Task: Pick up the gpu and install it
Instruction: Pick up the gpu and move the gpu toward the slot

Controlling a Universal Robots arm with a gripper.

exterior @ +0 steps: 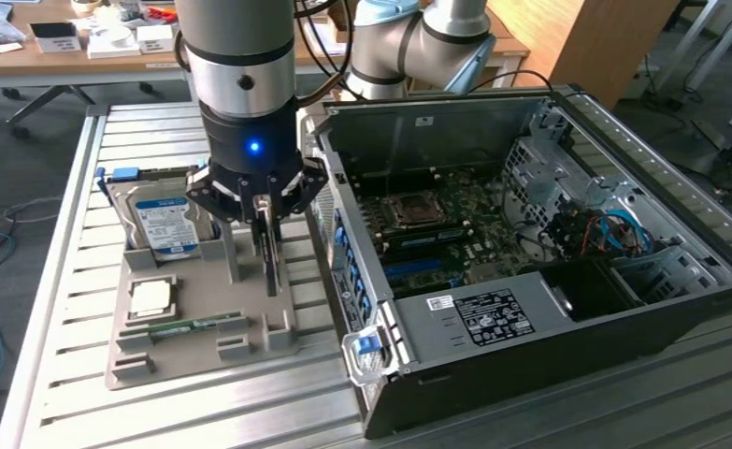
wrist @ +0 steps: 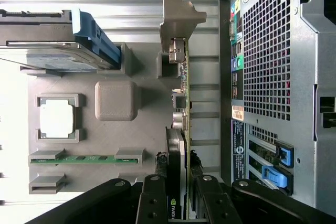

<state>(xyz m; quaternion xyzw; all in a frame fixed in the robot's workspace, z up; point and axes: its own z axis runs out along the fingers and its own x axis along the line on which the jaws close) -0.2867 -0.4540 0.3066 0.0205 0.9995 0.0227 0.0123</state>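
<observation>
Above the grey plastic tray (exterior: pixel 179 360) on the slatted table (exterior: pixel 66 412) the gpu (exterior: pixel 269 267) hangs upright beside the open computer case (exterior: pixel 528 281). The end effector (exterior: pixel 262 217) straddles it, fingers (wrist: pixel 153 203) seemingly clamped on both faces.

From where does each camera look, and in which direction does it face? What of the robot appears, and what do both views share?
Exterior view: off the arm, high up, looking down slantwise at the table, the grey tray and the open computer case; the arm and gripper show.
Wrist view: on the wrist, looking down along the gripper at the gpu, which hangs on edge above the tray; the gripper shows.
Shared: gripper, gpu, tray, hard drive, computer case.
</observation>
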